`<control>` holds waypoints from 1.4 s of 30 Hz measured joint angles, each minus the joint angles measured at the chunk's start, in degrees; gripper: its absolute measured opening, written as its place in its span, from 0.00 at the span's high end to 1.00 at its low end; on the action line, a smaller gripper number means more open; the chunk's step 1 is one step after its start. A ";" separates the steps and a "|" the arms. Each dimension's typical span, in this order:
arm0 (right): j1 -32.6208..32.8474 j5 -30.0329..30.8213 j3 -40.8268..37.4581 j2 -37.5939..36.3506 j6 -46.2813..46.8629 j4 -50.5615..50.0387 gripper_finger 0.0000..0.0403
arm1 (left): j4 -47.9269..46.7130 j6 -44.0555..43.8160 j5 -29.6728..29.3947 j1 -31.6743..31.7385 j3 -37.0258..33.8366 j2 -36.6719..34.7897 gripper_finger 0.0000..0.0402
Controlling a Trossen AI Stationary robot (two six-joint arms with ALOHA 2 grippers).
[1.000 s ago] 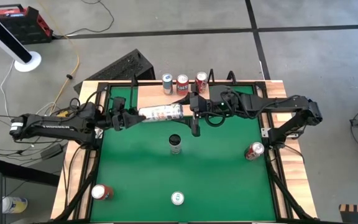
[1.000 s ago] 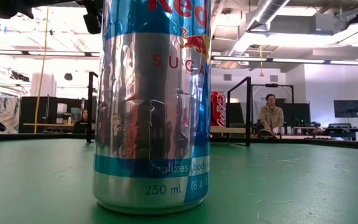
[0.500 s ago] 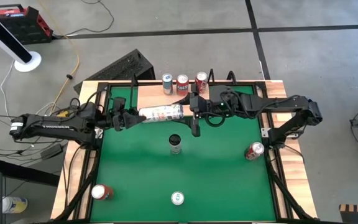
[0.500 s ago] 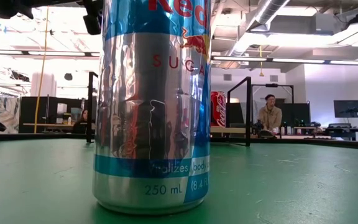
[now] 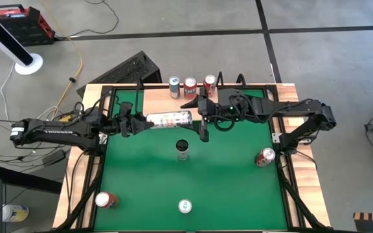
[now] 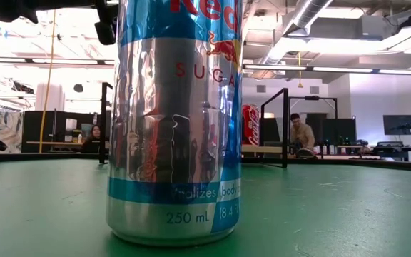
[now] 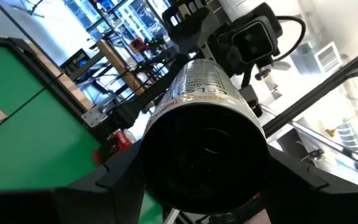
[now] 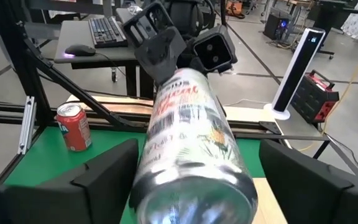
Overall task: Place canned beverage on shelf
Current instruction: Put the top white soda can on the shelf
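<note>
- Near the mat's far edge, from above: my left gripper clamps one end and right gripper opens at the other end of the horizontal can, now slightly lower than before.
- Wrist views: the handover remains unfinished; the shelf waits just beyond.

The tall silver-and-blue Red Bull can close to the low camera reads "Re", "SUGA", "italizes body", "250 mL" and "(8.4 F". Lettering on the held can is unreadable.
</note>
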 joint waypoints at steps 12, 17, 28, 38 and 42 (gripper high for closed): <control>-0.11 -0.02 -0.01 -1.49 -1.75 -0.69 0.02 | -1.92 0.39 -0.11 0.55 0.00 -1.78 0.42; -0.68 -0.02 0.07 -5.03 -1.73 -1.80 0.03 | -6.61 0.37 -0.13 2.71 0.01 -4.61 0.42; -1.62 0.15 0.00 -11.06 0.73 -6.70 0.03 | -46.54 17.02 2.95 9.49 20.23 -4.09 0.42; -1.57 0.24 -0.05 -10.75 2.19 -10.48 0.03 | -76.94 34.90 -2.95 11.98 46.36 7.15 0.42; -1.57 0.24 -0.07 -10.80 2.26 -10.97 0.03 | -84.15 38.45 -5.37 11.98 53.18 12.28 0.42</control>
